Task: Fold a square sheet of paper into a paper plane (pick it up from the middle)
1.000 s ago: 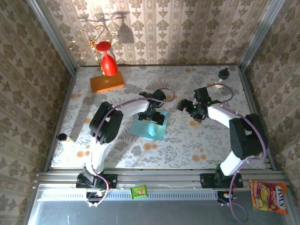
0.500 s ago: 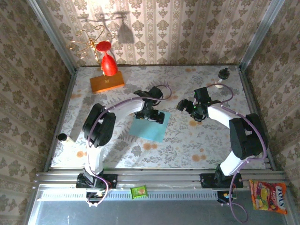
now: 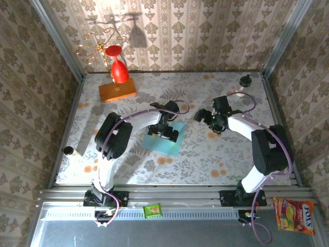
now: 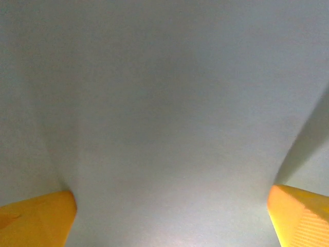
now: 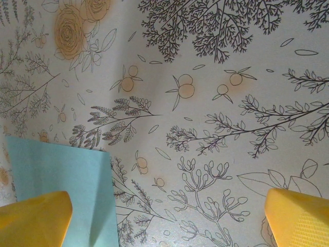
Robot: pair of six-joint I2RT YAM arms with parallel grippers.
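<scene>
The left pincer (image 3: 165, 133) stands wide, its yellow fingertips (image 4: 36, 218) spread at the 8 and 4 o'clock corners of the wrist view with only pale blue paper between them (nothing gripped yet). It sits low over the middle of the square sheet of paper (image 3: 159, 146), likely because the task wants it lifted from there. The sheet lies flat and unfolded near the centre of the surface (image 3: 221, 154). At its 2 o'clock the right pincer (image 3: 204, 117), also wide, hovers just off the sheet, probably ready to help fold.
</scene>
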